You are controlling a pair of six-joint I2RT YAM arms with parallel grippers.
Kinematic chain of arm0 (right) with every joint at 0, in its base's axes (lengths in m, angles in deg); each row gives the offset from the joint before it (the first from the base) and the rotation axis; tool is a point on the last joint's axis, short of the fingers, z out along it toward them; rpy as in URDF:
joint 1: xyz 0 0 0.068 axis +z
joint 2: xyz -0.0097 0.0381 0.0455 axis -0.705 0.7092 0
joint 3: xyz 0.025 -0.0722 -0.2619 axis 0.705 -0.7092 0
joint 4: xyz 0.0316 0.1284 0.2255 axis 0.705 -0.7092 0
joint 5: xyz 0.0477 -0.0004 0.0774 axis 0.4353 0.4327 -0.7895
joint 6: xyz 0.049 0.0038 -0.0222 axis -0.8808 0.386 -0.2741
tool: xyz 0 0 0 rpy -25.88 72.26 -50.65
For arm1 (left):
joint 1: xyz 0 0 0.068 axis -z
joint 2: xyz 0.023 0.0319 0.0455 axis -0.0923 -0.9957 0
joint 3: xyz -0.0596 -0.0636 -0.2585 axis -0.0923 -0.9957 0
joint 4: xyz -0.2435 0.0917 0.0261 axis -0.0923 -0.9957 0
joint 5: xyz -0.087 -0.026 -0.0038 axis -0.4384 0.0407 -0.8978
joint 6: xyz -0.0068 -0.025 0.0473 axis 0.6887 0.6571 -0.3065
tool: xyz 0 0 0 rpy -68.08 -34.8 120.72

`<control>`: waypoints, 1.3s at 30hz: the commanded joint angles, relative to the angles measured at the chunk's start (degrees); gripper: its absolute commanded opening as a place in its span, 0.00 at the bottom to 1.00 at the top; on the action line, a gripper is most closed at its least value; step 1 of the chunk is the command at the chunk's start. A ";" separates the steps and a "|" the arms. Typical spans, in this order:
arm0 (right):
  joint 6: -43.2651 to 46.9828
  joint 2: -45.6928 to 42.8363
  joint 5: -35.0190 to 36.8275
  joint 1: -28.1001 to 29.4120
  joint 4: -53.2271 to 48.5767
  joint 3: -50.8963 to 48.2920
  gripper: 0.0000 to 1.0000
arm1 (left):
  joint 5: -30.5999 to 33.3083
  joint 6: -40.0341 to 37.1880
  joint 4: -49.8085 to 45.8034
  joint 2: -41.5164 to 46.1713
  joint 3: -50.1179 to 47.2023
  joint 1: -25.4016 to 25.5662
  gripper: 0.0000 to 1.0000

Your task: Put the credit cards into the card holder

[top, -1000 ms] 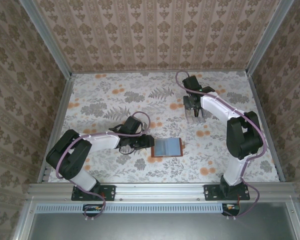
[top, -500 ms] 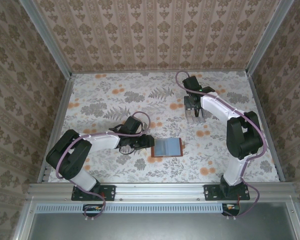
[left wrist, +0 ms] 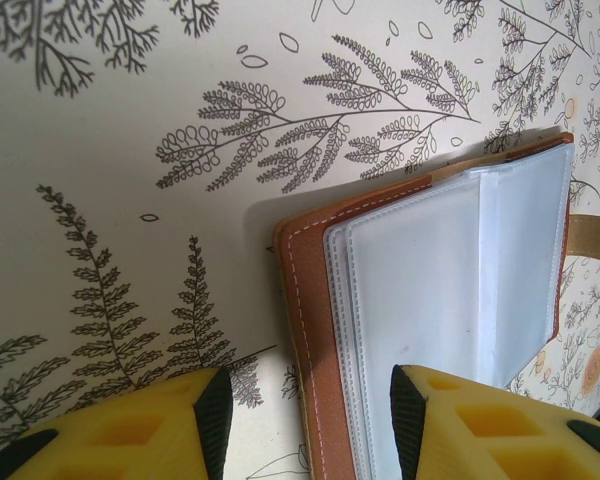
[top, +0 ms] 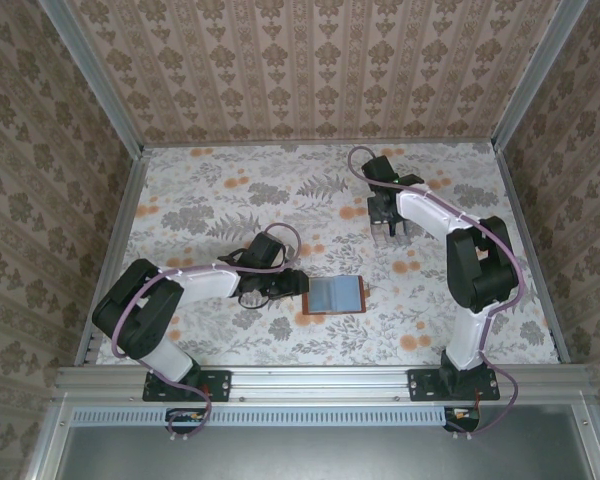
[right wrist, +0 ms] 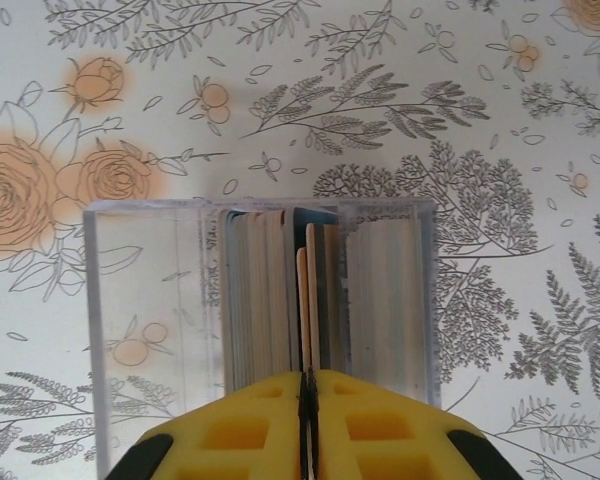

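Top external view, stock by size.

Table (top: 210, 190): one, floral cover, walled on three sides.

Arms: two. Left gripper (top: 300, 285), centre-left of frame, sits at the card holder's edge. In the left wrist view, the left gripper (left wrist: 305, 425) has its jaws parted. One finger is over the bare cloth and the other over the clear sleeves, so it straddles the leather border without clamping it. Right gripper (top: 390, 225) is at upper right, over the tray.

Card holder (top: 335, 295): one, lying open at frame centre, brown leather. Judged soft and floppy, so it needs pinning while loaded.

Clear tray (right wrist: 160, 300): one.

Credit cards (right wrist: 270, 300): standing on edge, packed in the tray. Several, exact count not legible. Judged light, stiff and slick, and best taken by the exposed top edge. Right gripper (right wrist: 308, 400) has its jaws nearly together, seemingly closing on one card's top edge.
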 commanded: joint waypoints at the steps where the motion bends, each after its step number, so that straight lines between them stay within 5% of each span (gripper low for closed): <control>1: 0.48 0.87 3.80 0.01 -2.81 1.78 0.13 | 0.40 -0.23 -1.58 0.19 0.55 0.57 0.48; 21: 1.09 0.59 6.70 0.14 -4.32 2.39 0.17 | 0.00 -0.37 -1.36 -0.41 1.12 0.65 0.48; 39: -0.54 -0.88 -5.40 -2.17 -2.96 1.32 0.29 | 0.14 0.30 -0.97 -0.42 0.95 0.71 0.48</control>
